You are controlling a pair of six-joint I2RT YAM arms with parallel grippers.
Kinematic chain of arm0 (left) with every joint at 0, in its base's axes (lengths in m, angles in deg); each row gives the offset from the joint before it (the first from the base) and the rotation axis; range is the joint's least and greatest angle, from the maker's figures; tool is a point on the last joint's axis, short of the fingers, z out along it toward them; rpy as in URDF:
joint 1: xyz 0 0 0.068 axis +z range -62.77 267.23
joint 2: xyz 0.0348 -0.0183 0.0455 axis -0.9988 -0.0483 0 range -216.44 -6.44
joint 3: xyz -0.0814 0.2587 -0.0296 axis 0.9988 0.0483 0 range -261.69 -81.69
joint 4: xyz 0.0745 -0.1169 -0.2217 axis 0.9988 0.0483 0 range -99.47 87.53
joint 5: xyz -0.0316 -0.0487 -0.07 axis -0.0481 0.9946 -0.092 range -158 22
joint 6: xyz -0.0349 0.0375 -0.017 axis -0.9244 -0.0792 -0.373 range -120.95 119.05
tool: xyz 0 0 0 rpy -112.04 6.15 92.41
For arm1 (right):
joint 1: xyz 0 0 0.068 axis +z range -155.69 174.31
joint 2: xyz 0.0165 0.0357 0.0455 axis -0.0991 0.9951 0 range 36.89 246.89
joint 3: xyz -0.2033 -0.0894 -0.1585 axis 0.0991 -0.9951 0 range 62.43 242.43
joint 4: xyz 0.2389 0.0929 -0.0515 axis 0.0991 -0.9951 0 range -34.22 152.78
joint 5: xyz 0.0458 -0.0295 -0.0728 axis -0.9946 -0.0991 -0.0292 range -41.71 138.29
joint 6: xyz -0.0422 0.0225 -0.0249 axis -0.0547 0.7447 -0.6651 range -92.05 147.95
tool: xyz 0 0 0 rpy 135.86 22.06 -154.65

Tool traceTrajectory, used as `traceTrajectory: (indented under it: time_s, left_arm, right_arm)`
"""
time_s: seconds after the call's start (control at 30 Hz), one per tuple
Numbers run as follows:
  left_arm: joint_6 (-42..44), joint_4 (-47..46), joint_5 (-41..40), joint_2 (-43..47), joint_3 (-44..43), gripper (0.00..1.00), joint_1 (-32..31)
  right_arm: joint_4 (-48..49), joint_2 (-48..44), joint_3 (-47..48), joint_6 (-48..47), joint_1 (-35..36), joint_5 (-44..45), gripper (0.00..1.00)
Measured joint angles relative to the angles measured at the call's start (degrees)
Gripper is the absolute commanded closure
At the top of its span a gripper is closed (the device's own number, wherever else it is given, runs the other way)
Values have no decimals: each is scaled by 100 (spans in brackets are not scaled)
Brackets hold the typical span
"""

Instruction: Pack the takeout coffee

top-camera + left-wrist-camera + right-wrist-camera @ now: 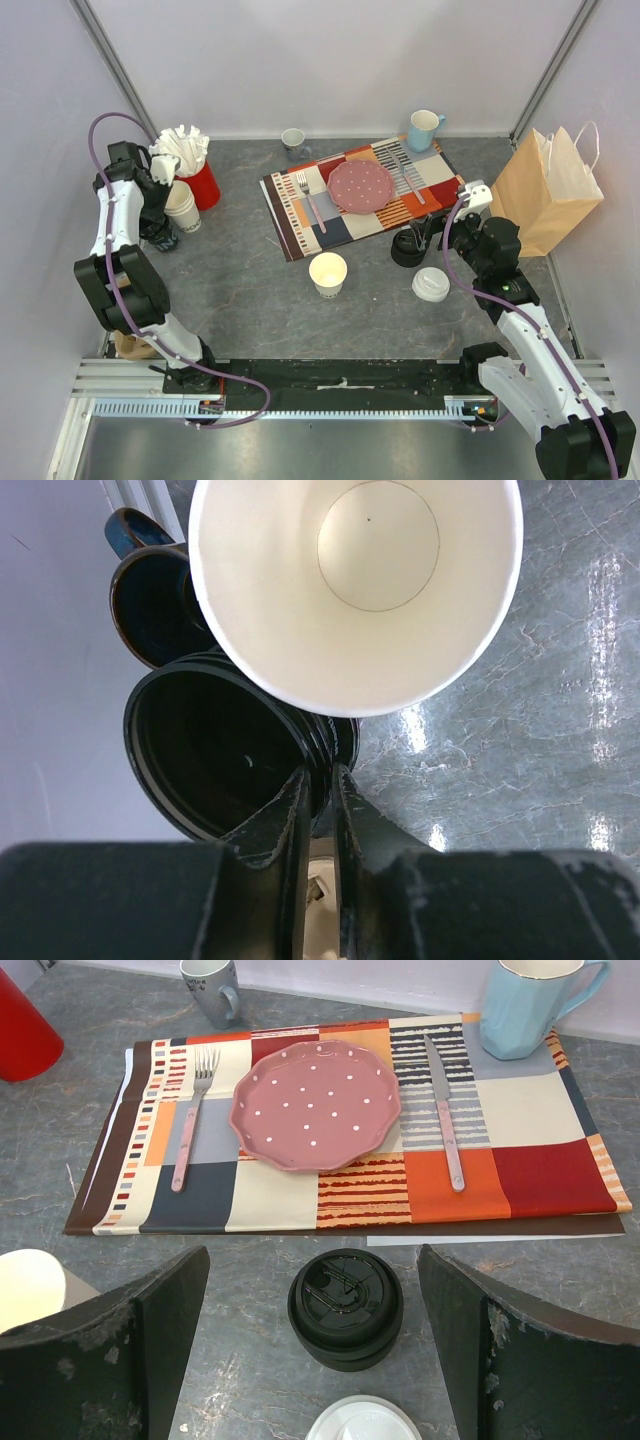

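Nearest the arm bases, the white lid (430, 285) lay flat on the grey table (230, 290), off its cup. Left of it the cream cup (328, 272) stood upright with no lid, just short of the placemat's near edge. The right gripper (312, 1255) was spread wide and held nothing; the black lid (345, 1305) sat on the table between its two fingers, not touching either one, with the white lid just nearer the base. On the left side, the left gripper (320, 775) was closed almost fully, the fingers pinching the rim of the black cup (200, 760), which was lidless and upright. The cup was pressed against the spare cup stack (182, 208), and a dark mug (150, 600) stood just beyond it by the wall. Further out the patchwork placemat (530, 1110) lay at an angle, carrying a pink plate (315, 1105) with white dots in the middle, a fork (190, 1120) to its left and a knife (445, 1110) to its right. A brown paper bag (545, 195) stood upright at the right edge, well apart from both cups. A red holder (205, 185) full of white pieces stood beside the cup stack. At the far side were a blue mug (525, 1005) on the mat corner and a grey mug (212, 985) just off the mat.
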Motion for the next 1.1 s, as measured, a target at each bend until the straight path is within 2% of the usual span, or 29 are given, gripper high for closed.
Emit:
traceTrajectory:
  time_s: [0.3,0.53,0.77,0.87,0.97,1.1]
  left_arm:
    - [2,59,-4,-13,-11,78,0]
    - [4,92,-57,-33,-11,84,0]
    - [7,96,-120,-35,-11,82,0]
    - [7,98,-127,-42,-11,86,0]
    - [7,98,-129,-68,-11,97,0]
    - [22,103,-120,-70,-11,98,0]
  right_arm:
    - [0,0,0,0,0,-11,6]
    - [0,0,0,0,0,-11,6]
    - [0,0,0,0,0,-11,6]
    - [0,-2,0,-2,0,-13,6]
    - [0,-2,0,0,0,-13,6]
    - [0,-2,0,0,0,-13,6]
